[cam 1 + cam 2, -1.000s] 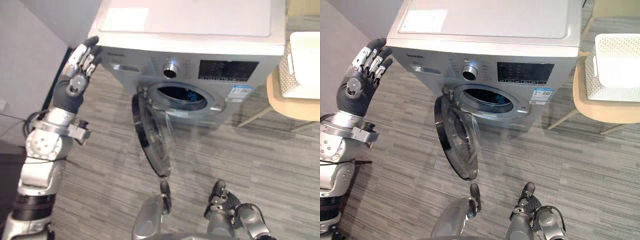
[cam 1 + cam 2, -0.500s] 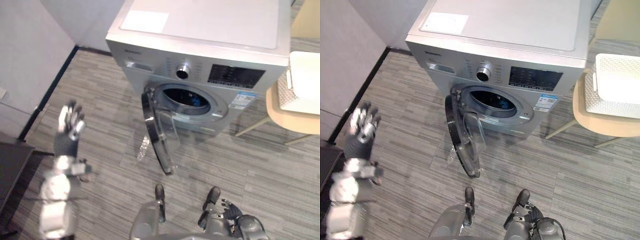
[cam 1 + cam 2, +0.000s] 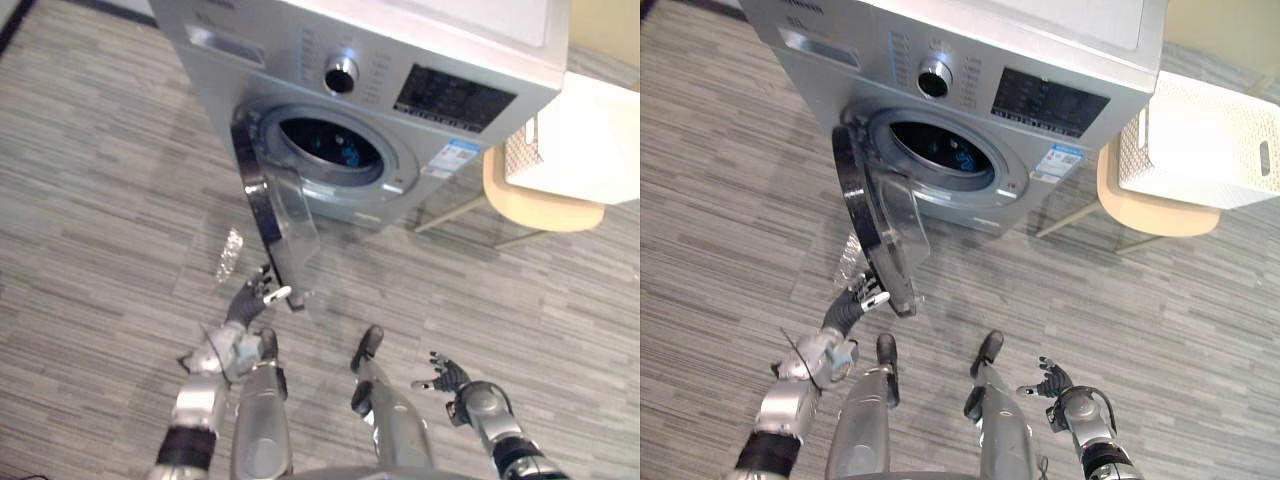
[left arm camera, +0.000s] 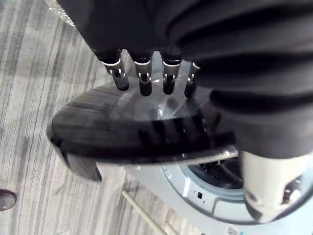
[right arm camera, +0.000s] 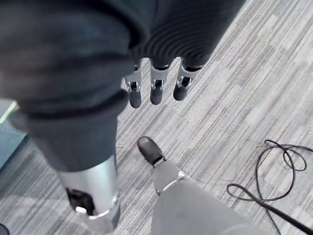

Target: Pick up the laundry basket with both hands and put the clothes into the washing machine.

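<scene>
A silver washing machine (image 3: 455, 95) stands ahead with its round door (image 3: 270, 215) swung open to the left. Something blue shows inside the dark drum (image 3: 335, 150). A white perforated laundry basket (image 3: 1200, 140) rests on a beige chair (image 3: 540, 205) to the right of the machine. My left hand (image 3: 245, 305) is low, just below the door's bottom edge, with its fingers (image 4: 142, 81) straight and pointing at the door (image 4: 127, 132). Down at the lower right my right hand (image 3: 445, 377) is open, its fingers (image 5: 156, 88) spread over the floor, holding nothing.
The chair's thin wooden legs (image 3: 445, 212) reach out onto the grey plank floor (image 3: 100, 180) beside the machine. A small glinting clear patch (image 3: 229, 255) lies on the floor left of the door. Open floor stretches to the left.
The camera has swung down and closer to the machine's front. My left arm has dropped from a raised pose at the left to low by the door's bottom edge.
</scene>
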`<state>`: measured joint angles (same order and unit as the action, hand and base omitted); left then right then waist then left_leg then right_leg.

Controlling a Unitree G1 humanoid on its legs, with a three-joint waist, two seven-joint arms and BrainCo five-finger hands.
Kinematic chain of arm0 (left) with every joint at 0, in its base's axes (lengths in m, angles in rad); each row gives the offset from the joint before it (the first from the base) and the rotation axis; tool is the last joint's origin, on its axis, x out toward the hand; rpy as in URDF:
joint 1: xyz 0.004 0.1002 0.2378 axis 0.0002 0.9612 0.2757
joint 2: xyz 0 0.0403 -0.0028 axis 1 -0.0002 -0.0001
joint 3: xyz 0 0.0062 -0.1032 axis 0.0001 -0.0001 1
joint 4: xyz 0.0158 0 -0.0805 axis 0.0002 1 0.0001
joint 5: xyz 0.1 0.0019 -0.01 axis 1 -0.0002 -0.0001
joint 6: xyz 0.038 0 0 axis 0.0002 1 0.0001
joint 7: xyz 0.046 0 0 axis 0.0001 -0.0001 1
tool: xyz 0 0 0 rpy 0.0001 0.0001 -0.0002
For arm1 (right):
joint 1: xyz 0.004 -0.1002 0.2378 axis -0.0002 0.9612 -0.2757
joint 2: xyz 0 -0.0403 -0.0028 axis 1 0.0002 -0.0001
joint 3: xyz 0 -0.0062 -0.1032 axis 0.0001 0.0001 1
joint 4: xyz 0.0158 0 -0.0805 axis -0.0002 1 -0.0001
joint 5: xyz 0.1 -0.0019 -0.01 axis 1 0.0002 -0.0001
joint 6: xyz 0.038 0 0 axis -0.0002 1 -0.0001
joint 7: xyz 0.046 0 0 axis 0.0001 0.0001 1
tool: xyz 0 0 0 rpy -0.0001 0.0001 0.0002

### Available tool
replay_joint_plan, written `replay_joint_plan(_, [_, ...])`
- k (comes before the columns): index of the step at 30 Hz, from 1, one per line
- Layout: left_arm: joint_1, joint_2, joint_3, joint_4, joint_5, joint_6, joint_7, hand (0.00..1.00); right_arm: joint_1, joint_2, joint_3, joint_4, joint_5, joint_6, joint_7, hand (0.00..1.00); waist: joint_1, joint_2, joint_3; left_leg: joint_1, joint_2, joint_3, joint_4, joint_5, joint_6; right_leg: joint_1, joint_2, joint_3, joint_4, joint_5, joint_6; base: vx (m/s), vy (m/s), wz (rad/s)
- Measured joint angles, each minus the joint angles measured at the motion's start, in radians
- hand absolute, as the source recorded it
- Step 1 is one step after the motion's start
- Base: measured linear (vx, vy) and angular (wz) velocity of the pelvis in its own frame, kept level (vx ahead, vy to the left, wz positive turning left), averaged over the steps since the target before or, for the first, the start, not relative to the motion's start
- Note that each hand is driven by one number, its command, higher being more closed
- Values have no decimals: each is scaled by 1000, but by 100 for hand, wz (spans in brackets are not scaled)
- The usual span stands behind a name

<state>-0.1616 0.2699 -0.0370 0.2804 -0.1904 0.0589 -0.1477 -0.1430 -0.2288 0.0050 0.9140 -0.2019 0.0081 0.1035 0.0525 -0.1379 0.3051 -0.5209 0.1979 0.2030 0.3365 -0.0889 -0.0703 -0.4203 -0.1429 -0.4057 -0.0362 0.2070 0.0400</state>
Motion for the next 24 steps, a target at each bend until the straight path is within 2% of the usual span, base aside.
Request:
replay_joint_plan(1, [-91, 49, -1, 68, -21, -2, 4, 0, -22, -1, 27, -26, 6, 0, 1, 0, -20, -20, 23, -13, 12, 5, 15, 2, -3, -8, 7, 5, -17, 20, -9, -39, -3, -20])
replay_joint_plan(5, [-323, 131, -22, 233, -44, -13, 47, 0, -28, -18, 53, -162, 21, -9, 0, 0, -41, -71, 60, -66, 32, 19, 56, 0, -4, -48, 21, 25, -31, 48, -15, -40, 6, -21])
replay_joint_plan(7, [-458, 172, -47, 276, -44, -17, 90, 0, -38, -19, 56, -216, 44, -27, -3, 0, -56, -111, 93, -105, 39, 22, 79, -1, -4, -80, 30, 33, -38, 65, -22, -46, 29, -14])
replay_joint_plan(9, [-513, 182, -92, 276, -52, -25, 98, 0, -49, -25, 83, -219, 51, -29, -13, 0, -70, -121, 102, -137, 45, 21, 97, -5, -3, -104, 37, 34, -41, 72, -21, -26, 1, -8])
replay_joint_plan(11, [-564, 169, -159, 275, -96, -28, 107, 0, -50, -26, 99, -219, 56, -31, -14, 0, -73, -124, 109, -155, 46, 21, 103, -6, -3, -113, 38, 38, -58, 86, -22, -1, 15, -7])
replay_joint_plan(15, [-638, 94, -252, 214, -154, -68, 109, 0, -51, -27, 131, -245, 57, -46, -15, 0, -91, -123, 116, -184, 61, 26, 137, -26, -1, -132, 40, 52, -61, 93, -14, -1, 45, -13])
replay_joint_plan(19, [-723, -25, -357, 114, -169, -79, 134, 0, -9, -30, 132, -330, 76, -46, -14, 0, -93, -119, 131, -192, 63, 33, 139, -31, -1, -145, 39, 56, -61, 89, -9, 26, 14, -5])
replay_joint_plan(21, [-745, -75, -387, 69, -126, -89, 151, 0, 17, -30, 133, -367, 76, -50, -12, 0, -92, -114, 134, -187, 63, 38, 136, -30, -1, -144, 39, 57, -60, 90, -11, 45, 10, -3])
replay_joint_plan(24, [-771, -100, -395, 67, -19, -92, 159, 0, 26, -29, 138, -385, 76, -53, -9, 0, -92, -111, 136, -176, 61, 47, 131, -30, -1, -142, 38, 64, -60, 90, -11, 40, 16, -7])
